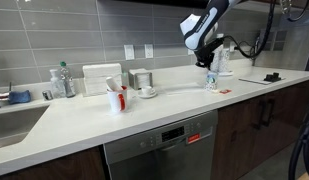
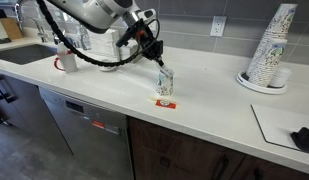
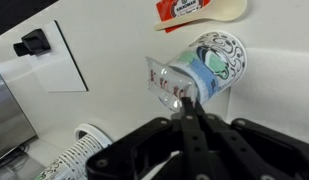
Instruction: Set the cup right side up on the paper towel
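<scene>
A white paper cup [image 2: 165, 82] with a blue printed band stands on the white counter, mouth down; it also shows in an exterior view [image 1: 211, 78] and in the wrist view [image 3: 199, 72]. My gripper [image 3: 184, 103] is shut on a clear plastic packet at the cup's upturned base; it also shows in both exterior views [image 2: 154, 55] [image 1: 206, 52]. A white paper towel [image 2: 279, 125] lies flat to one side of the cup, apart from it, with a small black object [image 2: 303, 139] on it; the towel also shows in the wrist view [image 3: 56, 62].
A red packet [image 2: 166, 102] lies on the counter right beside the cup. A tall stack of paper cups [image 2: 271, 50] stands on a plate near the wall. A white and red mug [image 1: 117, 99], bottles and a sink [image 1: 14, 122] are farther along the counter.
</scene>
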Motion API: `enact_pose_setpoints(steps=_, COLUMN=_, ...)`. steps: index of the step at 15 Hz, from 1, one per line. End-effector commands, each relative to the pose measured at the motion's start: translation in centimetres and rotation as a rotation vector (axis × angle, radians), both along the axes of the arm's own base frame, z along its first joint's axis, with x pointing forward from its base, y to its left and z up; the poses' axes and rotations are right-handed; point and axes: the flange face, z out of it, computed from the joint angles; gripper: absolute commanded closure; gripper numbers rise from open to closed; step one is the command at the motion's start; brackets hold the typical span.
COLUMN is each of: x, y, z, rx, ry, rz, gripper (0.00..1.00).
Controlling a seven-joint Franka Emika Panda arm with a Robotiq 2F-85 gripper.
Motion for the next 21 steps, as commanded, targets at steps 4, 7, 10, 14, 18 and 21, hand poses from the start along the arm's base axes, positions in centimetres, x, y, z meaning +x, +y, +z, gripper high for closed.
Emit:
enact_pose_setpoints(steps=4, x=-2.0, y=1.9, z=6.8, rx=-0.008, ry=-0.052, rz=-0.002, gripper=1.00)
enact_pose_setpoints(steps=7, x=-3.3, y=4.1, z=9.6, rx=0.030, ry=-0.038, rz=0.009, gripper=1.00)
enact_pose_setpoints(steps=10, x=-4.8, y=7.0, z=11.0, rx=0.119, ry=0.049, rz=0.005, gripper=1.00)
enact_pose_setpoints(steps=14, x=-6.0, y=11.1, z=11.4, rx=0.202, ry=0.115, rz=-0.109, gripper=1.00)
enact_pose_setpoints(steps=18, x=-5.6, y=12.7, z=11.4, rx=0.250, ry=0.106, rz=-0.094, gripper=1.00)
enact_pose_setpoints(steps=21, x=-5.6, y=13.0, z=11.6, rx=0.256, ry=0.103, rz=-0.090, gripper=0.99)
